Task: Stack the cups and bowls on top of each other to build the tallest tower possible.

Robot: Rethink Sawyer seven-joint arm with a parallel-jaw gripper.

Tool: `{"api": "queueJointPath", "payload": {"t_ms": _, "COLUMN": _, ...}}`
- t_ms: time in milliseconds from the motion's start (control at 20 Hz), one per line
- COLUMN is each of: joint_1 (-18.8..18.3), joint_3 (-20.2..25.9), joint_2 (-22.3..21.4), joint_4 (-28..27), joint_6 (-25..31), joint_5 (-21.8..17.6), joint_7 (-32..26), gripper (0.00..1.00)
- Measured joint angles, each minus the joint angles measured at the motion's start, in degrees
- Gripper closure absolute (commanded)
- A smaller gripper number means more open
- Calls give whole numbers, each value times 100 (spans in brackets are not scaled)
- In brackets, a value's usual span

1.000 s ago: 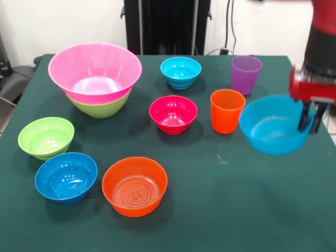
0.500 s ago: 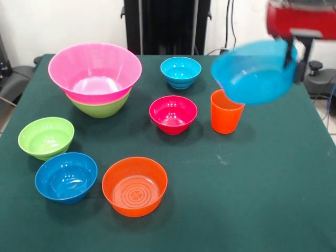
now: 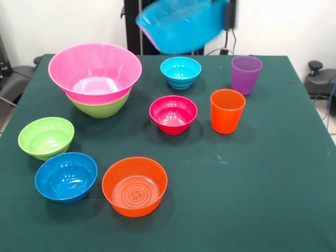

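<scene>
The end effector (image 3: 229,16) shows only as a dark blur at the top edge, gripping the right rim of a large light-blue bowl (image 3: 181,23) held tilted in the air above the small cyan bowl (image 3: 180,72). Left of it on the green desk (image 3: 252,178) stands the tower (image 3: 95,79), pink bowl nested in lime. The purple cup (image 3: 245,74) and orange cup (image 3: 227,111) stand to the right.

Even, bright light, soft shadows under bowls — only the raised cyan bowl (image 3: 181,23) is motion-blurred
</scene>
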Motion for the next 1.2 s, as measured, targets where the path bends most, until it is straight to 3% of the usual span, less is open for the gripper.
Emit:
{"api": "queueJointPath", "payload": {"t_ms": 300, "joint_1": -389, "joint_3": 126, "joint_2": -297, "joint_4": 106, "joint_6": 168, "joint_5": -148, "joint_7": -177, "gripper": 100}}
{"api": "queueJointPath", "payload": {"t_ms": 800, "joint_1": -979, "joint_3": 338, "joint_2": -944, "joint_4": 1105, "joint_6": 116, "joint_5": -198, "joint_7": -430, "gripper": 100}}
{"api": "queueJointPath", "payload": {"t_ms": 1200, "joint_1": -1351, "joint_3": 560, "joint_2": -1085, "joint_4": 1692, "joint_6": -195, "joint_5": -227, "joint_7": -525, "gripper": 100}}
